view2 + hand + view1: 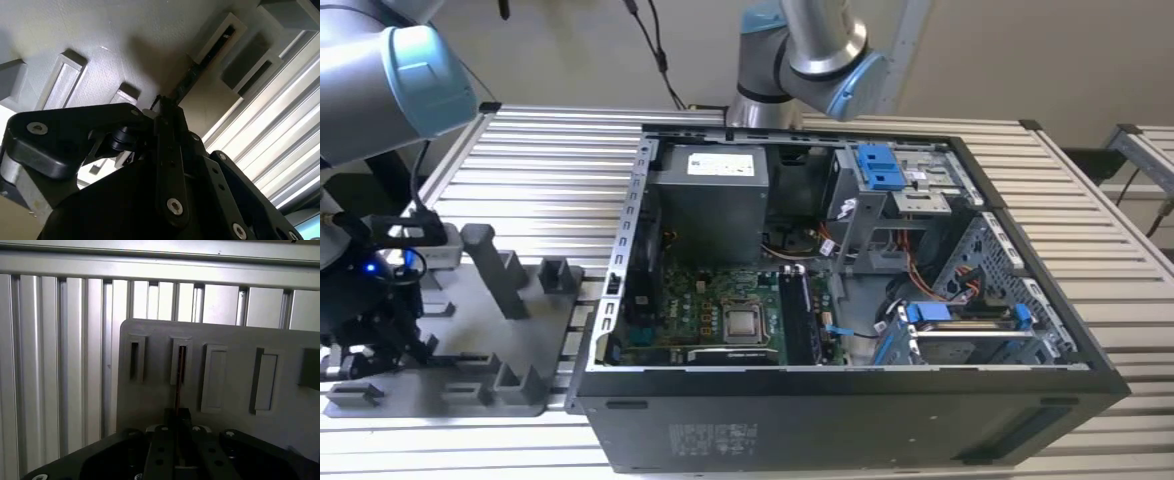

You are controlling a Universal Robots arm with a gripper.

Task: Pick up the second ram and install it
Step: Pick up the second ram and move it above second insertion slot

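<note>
gripper (177, 414) clamped on second ram (179, 377) | ram's far end sits in slotted post (187, 365) | grey holder plate (235, 340) on slatted table (60, 365)

one computer case (854, 420), two robot arms (807, 40), one ram stick (178, 377).

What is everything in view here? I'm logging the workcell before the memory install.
computer case: one, black, open-sided, on the table at the exterior view's right
green board: one, inside the case
fixture plate: one, grey, with upright posts, at the exterior view's left of the case
second ram: one, dark, standing in a slot of the plate
table: one, silver slats, under everything
arms: two, grey with blue caps
gripper: one, black, shut on the ram
</note>
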